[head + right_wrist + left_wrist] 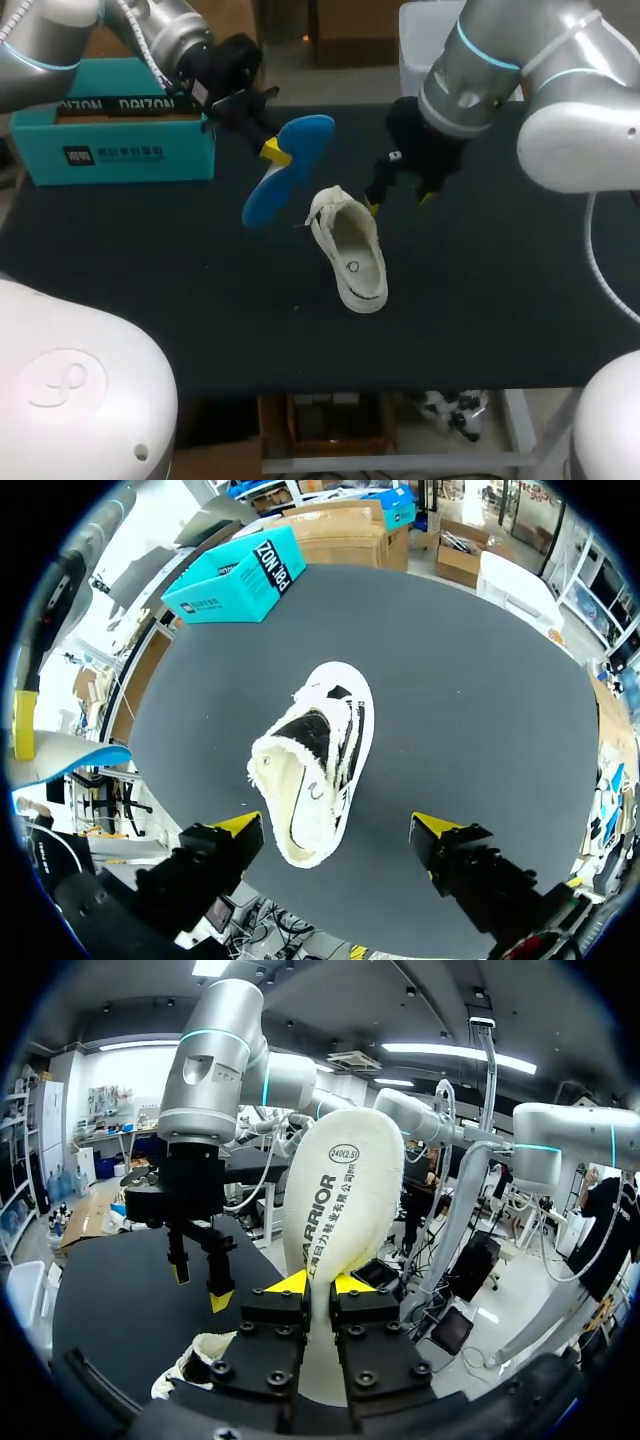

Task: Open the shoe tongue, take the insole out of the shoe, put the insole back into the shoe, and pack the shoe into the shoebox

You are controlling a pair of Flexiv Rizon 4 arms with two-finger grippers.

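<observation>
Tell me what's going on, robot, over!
Left gripper shut on insole, up off the table. Right gripper open, hanging over the shoe. Shoe on table, no insole inside. Right gripper may block the way back in.

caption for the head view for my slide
Left end effector holds the insole aloft; right end effector open above shoe

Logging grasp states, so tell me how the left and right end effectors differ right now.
The left end effector is shut on the blue insole, holding it above the table; the right end effector is open and empty. The left is nearer the shoebox, while the right hangs over the shoe. Both have yellow tips and are clear of the table.
</observation>
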